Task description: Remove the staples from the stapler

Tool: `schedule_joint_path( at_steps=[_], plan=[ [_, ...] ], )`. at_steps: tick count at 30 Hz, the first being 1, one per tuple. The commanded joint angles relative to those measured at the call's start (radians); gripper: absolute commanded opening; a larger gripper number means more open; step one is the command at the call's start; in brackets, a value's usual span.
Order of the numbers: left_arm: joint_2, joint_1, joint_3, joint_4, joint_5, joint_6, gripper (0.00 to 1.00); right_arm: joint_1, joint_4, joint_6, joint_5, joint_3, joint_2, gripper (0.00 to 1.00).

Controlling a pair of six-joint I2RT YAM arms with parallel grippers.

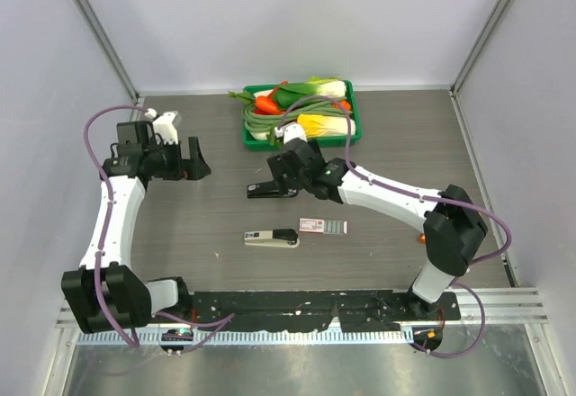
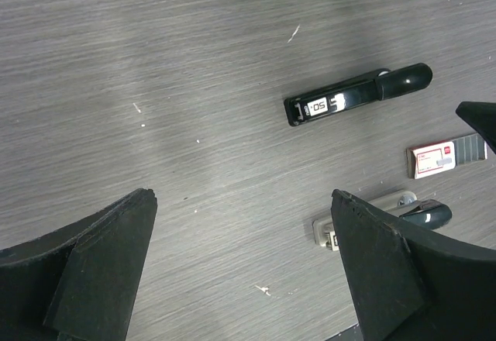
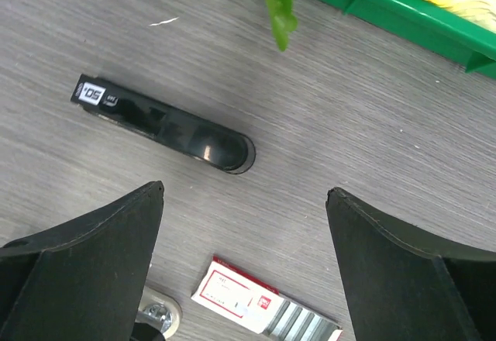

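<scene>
A black stapler [image 1: 272, 190] lies shut on the table; it also shows in the left wrist view [image 2: 356, 94] and the right wrist view [image 3: 163, 124]. A grey and black stapler [image 1: 271, 238] lies nearer, and it is partly hidden behind a finger in the left wrist view [image 2: 384, 217]. No staples show at either stapler. My right gripper [image 1: 286, 176] [image 3: 244, 194] is open and empty, hovering just over the black stapler's rounded end. My left gripper [image 1: 195, 159] [image 2: 244, 198] is open and empty, well to the left of both staplers.
A small red-and-white staple box [image 1: 322, 226] [image 3: 260, 306] lies right of the grey stapler, its drawer pulled out with silvery strips [image 3: 306, 327] inside. A green tray [image 1: 355, 121] of toy vegetables stands at the back. Tiny pale scratches and chips show on the table.
</scene>
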State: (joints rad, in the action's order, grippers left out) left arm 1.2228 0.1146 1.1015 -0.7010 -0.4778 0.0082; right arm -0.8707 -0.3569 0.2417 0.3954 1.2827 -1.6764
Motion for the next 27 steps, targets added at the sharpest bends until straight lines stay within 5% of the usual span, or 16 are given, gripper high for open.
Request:
schedule_joint_path(
  at_steps=[1, 10, 27],
  plan=[
    [-0.013, 0.010, -0.009, 0.001, -0.038, 0.001, 1.00, -0.031, 0.035, -0.076, -0.038, -0.006, 0.026, 0.91],
    [-0.006, 0.010, -0.034, 0.000, -0.061, 0.016, 1.00, -0.099, 0.038, -0.289, -0.538, -0.068, 0.086, 0.91],
    [-0.037, 0.011, -0.054, -0.045, -0.091, 0.072, 1.00, -0.255, -0.079, -0.404, -0.469, -0.066, -0.029, 0.91]
  ],
)
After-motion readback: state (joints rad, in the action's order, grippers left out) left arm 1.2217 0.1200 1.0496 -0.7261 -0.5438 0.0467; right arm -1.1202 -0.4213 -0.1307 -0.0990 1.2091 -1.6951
